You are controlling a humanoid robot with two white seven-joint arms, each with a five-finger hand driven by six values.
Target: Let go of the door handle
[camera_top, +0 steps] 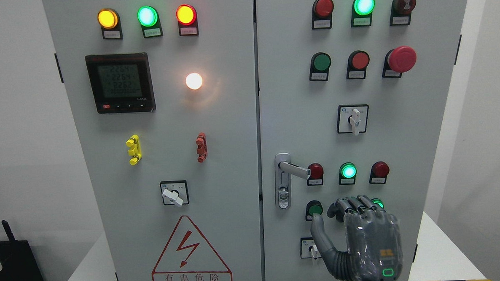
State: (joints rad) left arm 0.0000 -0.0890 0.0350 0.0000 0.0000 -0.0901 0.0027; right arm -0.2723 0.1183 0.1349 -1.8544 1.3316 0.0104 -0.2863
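The silver lever handle (292, 169) sits at the left edge of the cabinet's right door (426, 120), with its lever pointing right and its lock plate running down below it. My right hand (330, 216) comes up from the bottom edge, below and to the right of the handle, and is clear of it. Its back faces me, the thumb (318, 226) stands up apart from the loosely bent fingers (354, 204), and it holds nothing. The hand partly covers a green lamp and a small rotary switch. The left arm does not show.
The grey cabinet has two doors meeting at a centre seam (258, 115). Lamps, push buttons, a red emergency stop (401, 59) and rotary switches (353, 119) stud the right door. The left door carries a meter (120, 83), lamps and a high-voltage warning triangle (190, 255).
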